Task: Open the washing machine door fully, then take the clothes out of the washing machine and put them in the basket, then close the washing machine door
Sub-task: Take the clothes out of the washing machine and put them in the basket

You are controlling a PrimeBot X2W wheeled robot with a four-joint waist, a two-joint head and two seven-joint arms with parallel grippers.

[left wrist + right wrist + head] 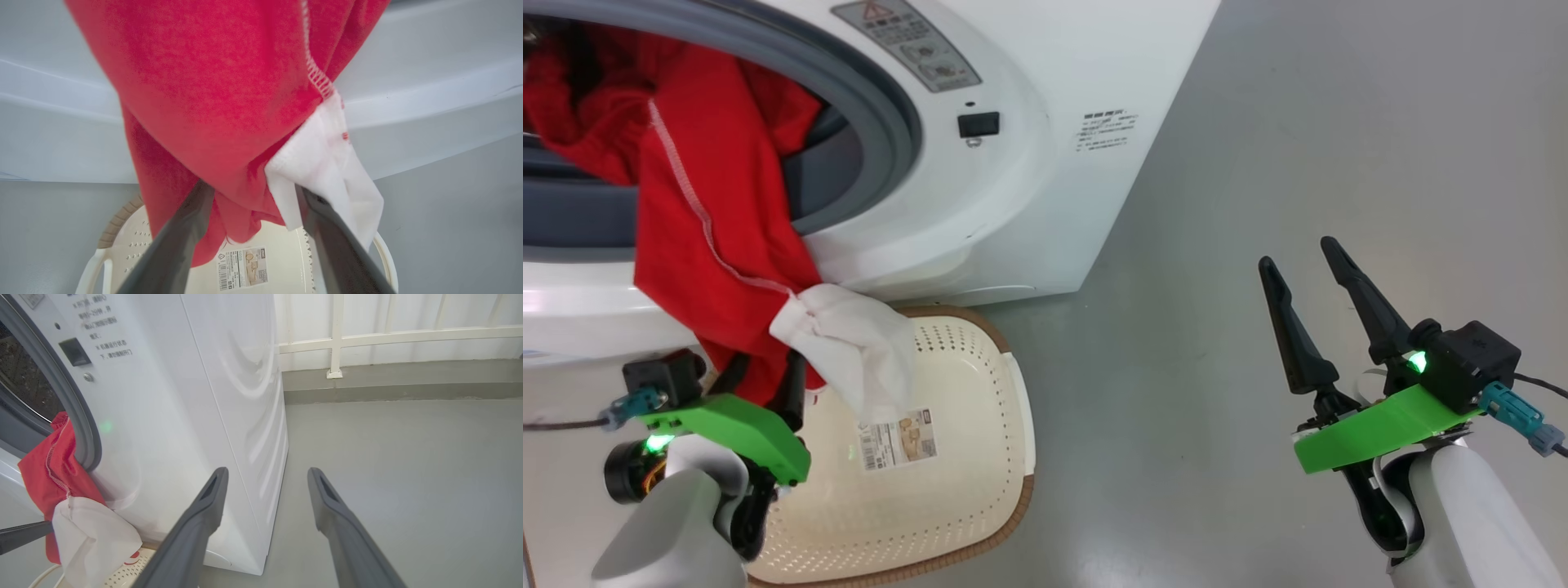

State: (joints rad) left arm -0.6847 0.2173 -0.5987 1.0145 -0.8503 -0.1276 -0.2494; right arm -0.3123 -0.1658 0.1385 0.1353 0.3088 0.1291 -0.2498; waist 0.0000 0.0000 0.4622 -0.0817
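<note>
The washing machine (pixel 1045 163) stands with its mouth uncovered; the washing machine door is out of view. Red clothes (pixel 711 204) spill from the drum over the grey rubber ring (pixel 890 106) and hang down the white front, a white part (pixel 858 343) dangling over the basket (pixel 964 490). My left gripper (pixel 766 367) is open at the hem, which hangs loose between its spread fingers (pixel 179 237). In the left wrist view the clothes (pixel 212 102) hang above the basket (pixel 122 245). My right gripper (pixel 1297 253) stands open over the floor with nothing in it, to the right of the machine (pixel 184 416).
The basket sits on the floor against the machine's front, a paper label (pixel 898 438) on its bottom. Grey floor (pixel 1339 163) stretches to the right of the machine. A white railing (pixel 335 335) and a low kerb bound the far side.
</note>
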